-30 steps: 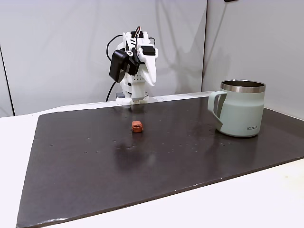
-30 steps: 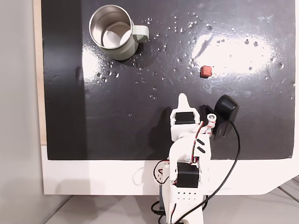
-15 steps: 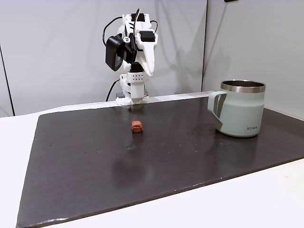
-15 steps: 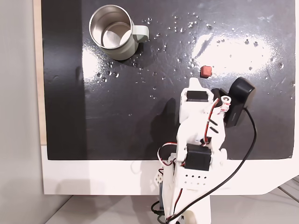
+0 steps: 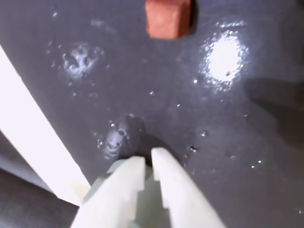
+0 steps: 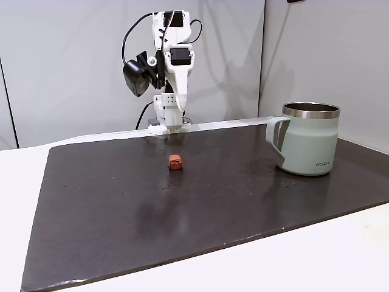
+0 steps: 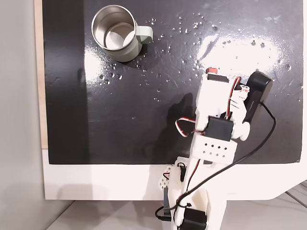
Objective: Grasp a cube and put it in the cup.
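The tiny rust-orange cube [image 6: 175, 161] lies on the black mat, well left of the cup in a fixed view. In the wrist view the cube [image 5: 166, 19] sits at the top edge, ahead of my gripper [image 5: 148, 159], whose pale fingers are closed together with nothing between them. My gripper [image 6: 180, 109] hangs raised at the back of the mat, pointing down, behind and above the cube. From above, my arm's head covers most of the cube [image 7: 210, 71]. The sage-green cup [image 6: 310, 146] stands upright at the right; in the view from above the cup [image 7: 125, 51] shows an empty steel inside.
The black mat [image 6: 213, 201] lies on a white table [image 6: 292, 267], with its near edge in front. A black camera and cable [image 6: 135, 78] hang on the arm's right side. A grey wall stands close behind the arm's base [image 6: 165, 125].
My arm has risen and reached forward over the mat towards the cube; seen from above, its head now covers part of the cube. Cube and cup have stayed put.
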